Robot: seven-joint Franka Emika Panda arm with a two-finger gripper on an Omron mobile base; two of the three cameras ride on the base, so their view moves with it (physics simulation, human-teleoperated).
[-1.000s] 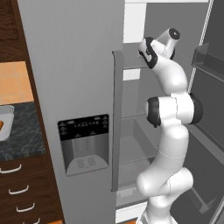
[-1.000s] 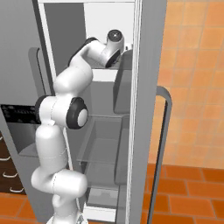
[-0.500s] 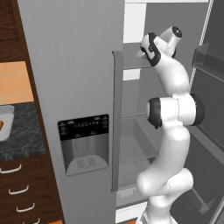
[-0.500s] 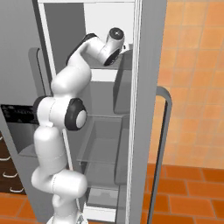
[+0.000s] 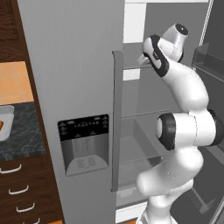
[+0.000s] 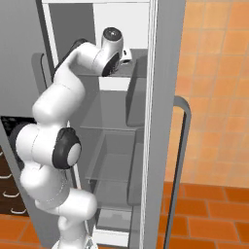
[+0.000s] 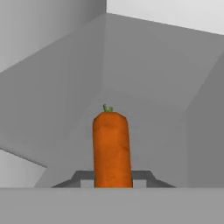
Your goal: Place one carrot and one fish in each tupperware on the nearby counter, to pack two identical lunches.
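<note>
Grey fridge shelf (image 7: pixel 144 87), jaws clamped on carrot (image 7: pixel 112 148), walls close around

Carrot (image 7: pixel 111 148) bright orange, green stub; counter (image 5: pixel 19 135) dark marbled; fridge (image 5: pixel 74 65) grey.

A bright-orange carrot (image 7: pixel 112 148), stubby with a small green tuft at its far end, stands lengthwise between the two dark fingers (image 7: pixel 81 176), both touching its lower sides, pointing straight away from them.
</note>
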